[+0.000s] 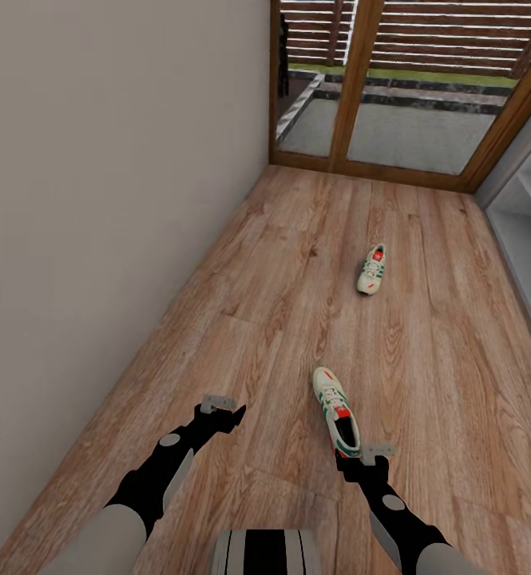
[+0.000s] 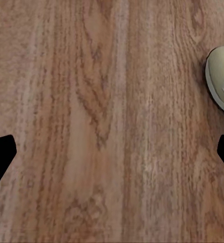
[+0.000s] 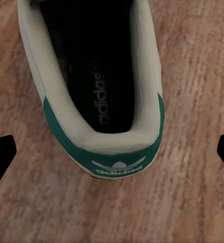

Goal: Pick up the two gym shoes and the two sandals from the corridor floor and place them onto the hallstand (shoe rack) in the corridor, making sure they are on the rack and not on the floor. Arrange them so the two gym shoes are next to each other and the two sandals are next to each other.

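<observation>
On the light brown wood-plank floor, lying well apart: two white sneakers with green stripes, near and far. Hovering right gripper over the near one's heel, fingers spread wide; left gripper hanging open above bare planks too.

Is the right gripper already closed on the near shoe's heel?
No, the right gripper is open, its fingers wide apart above the near gym shoe.

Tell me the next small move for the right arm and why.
Probably lower the right gripper straight down so its jaws straddle the heel of the near gym shoe. The right wrist view shows the open jaws either side of the heel, above it, with the shoe lying on the corridor floor.
</observation>
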Motion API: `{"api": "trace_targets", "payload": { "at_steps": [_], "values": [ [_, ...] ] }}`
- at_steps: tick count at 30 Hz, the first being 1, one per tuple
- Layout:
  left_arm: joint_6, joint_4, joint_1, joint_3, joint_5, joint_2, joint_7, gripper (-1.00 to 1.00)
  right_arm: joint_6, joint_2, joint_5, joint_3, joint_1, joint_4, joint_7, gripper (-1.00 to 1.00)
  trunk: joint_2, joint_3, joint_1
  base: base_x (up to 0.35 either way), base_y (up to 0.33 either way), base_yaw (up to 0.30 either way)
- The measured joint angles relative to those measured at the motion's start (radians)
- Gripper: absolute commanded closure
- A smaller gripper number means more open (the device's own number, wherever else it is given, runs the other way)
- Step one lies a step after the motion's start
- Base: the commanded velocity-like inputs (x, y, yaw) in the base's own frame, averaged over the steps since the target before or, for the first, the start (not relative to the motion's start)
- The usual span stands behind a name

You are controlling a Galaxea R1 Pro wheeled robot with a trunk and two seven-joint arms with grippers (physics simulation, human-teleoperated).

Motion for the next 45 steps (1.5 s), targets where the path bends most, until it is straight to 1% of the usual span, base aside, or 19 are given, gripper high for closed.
{"api": "trace_targets", "payload": {
  "at_steps": [2, 5, 8, 13, 25, 33, 45],
  "values": [
    [-0.009, -0.008, 0.002, 0.001, 0.0, 0.0, 0.001, -1.0, 0.0, 0.0, 0.0, 0.0, 0.0, 0.0, 0.0, -1.0, 0.0, 0.0, 0.0, 0.004, 0.0, 0.0],
    [-0.066, -0.035, 0.005, 0.001, 0.0, 0.002, 0.004, -1.0, 0.0, 0.0, 0.0, 0.0, 0.0, 0.0, 0.0, -1.0, 0.0, 0.0, 0.0, 0.002, 0.0, 0.0],
    [-0.106, -0.044, 0.006, 0.001, -0.001, 0.003, 0.005, -1.0, 0.0, 0.0, 0.0, 0.0, 0.0, 0.0, 0.0, -1.0, 0.0, 0.0, 0.0, 0.0, 0.0, 0.0],
    [-0.137, -0.05, 0.006, -0.001, -0.001, 0.004, 0.006, -1.0, 0.0, 0.0, 0.0, 0.0, 0.0, 0.0, 0.0, -1.0, 0.0, 0.0, 0.0, 0.0, 0.0, 0.0],
    [-0.151, -0.053, 0.007, -0.005, 0.0, 0.006, 0.004, -1.0, 0.0, 0.0, 0.0, 0.0, 0.0, 0.0, 0.0, -1.0, 0.0, 0.0, 0.0, 0.002, 0.0, 0.0],
    [-0.152, -0.052, 0.006, -0.006, -0.001, 0.005, 0.006, -1.0, 0.0, 0.0, 0.0, 0.0, 0.0, 0.0, 0.0, -1.0, 0.0, 0.0, 0.0, 0.143, 0.057, 0.0],
    [-0.152, -0.051, 0.005, -0.005, -0.002, 0.004, 0.007, -1.0, 0.0, 0.0, 0.0, 0.0, 0.0, 0.0, 0.0, -1.0, 0.0, 0.0, 0.0, 0.011, 0.004, 0.0]
  ]
}}
